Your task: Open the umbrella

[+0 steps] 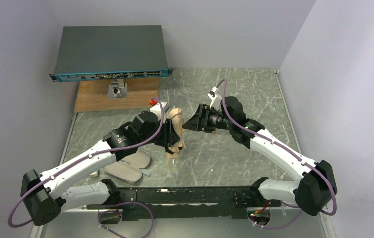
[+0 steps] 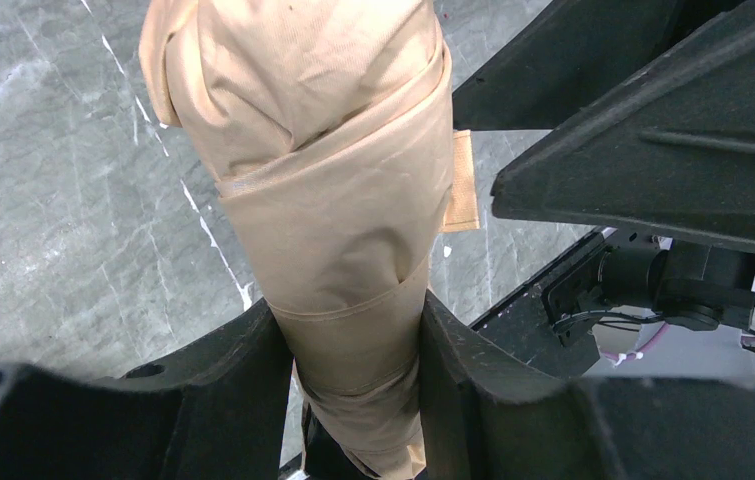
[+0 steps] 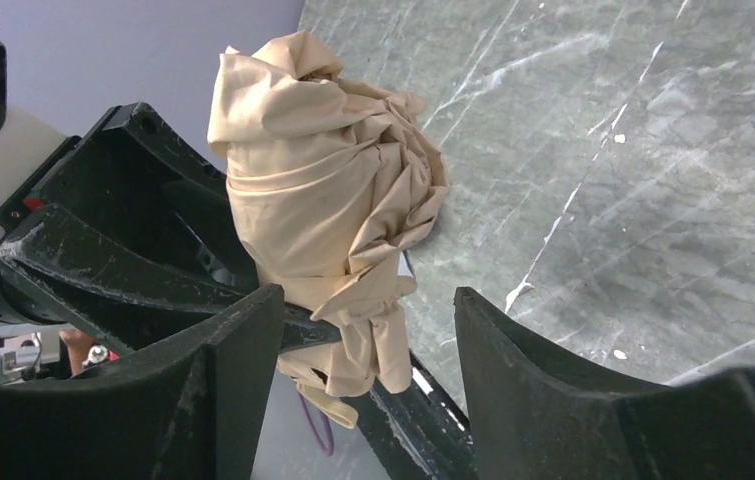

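**Overhead view.** Item: umbrella [image 1: 177, 130], compact folding type with a tan fabric canopy, furled. It is held roughly upright above the middle of the tabletop [image 1: 244, 94], handle end down. The left end effector [image 1: 168, 135] is clamped on its side. The right end effector [image 1: 189, 123] is just beside the upper end. An open, pale glasses case lies near the left arm. A network switch [image 1: 110, 49] and a wooden board [image 1: 98, 96] sit at the far left, close together.

**Left wrist view.** The left fingers [image 2: 238, 375] pinch the furled canopy on both sides, gripping it firmly. The fabric is soft and creased and gives under pressure, so the hold probably bears on the stiffer shaft and ribs inside. The strap [image 2: 461, 180] is wrapped around the bundle, and its tab juts out to one side.

**Right wrist view.** The right jaws stand apart, released and holding nothing. Loose folds at the canopy's crumpled end hang between them, with a clear gap on one side.

**Handling.**
- The umbrella looks light.
- The cloth is likely to slip and bunch if grasped alone.
- The strap tab looks like the best place to take hold first, then the rigid parts.
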Controlling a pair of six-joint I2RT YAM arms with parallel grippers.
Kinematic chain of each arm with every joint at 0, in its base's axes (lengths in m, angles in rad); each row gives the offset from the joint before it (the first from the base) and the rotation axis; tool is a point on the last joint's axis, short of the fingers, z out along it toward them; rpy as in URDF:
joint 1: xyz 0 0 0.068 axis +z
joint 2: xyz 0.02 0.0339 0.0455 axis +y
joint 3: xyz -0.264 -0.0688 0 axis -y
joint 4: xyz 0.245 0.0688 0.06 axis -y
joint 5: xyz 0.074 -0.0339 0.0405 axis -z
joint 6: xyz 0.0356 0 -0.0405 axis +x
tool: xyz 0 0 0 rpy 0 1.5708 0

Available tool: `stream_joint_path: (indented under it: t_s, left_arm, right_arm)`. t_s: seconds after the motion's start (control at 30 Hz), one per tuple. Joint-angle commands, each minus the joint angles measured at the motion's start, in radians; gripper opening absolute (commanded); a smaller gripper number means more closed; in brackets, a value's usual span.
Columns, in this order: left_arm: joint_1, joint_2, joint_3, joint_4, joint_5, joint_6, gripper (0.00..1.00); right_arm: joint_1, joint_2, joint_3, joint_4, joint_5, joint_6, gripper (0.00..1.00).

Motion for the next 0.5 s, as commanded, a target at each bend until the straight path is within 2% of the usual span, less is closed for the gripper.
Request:
stream_joint_path:
  t_s: [0.0,0.2,0.3,0.47]
  left_arm:
    - [-0.011,-0.003,0.061,0.097,-0.007,0.015,0.0]
    - [-0.013,-0.006,0.064,0.093,-0.007,0.022,0.0]
    - [-0.012,-0.008,0.068,0.087,-0.034,0.024,0.0]
    - [-0.013,-0.009,0.068,0.082,-0.036,0.022,0.0]
  right_arm:
    - [0.02,0.02,0.063,0.012,-0.006,-0.01,0.63]
    - [0.062,0.05,0.067,0.0,0.016,-0.017,0.57]
    - [0.075,0.056,0.067,-0.009,0.027,-0.021,0.43]
    - [0.076,0.052,0.058,-0.016,0.041,-0.024,0.31]
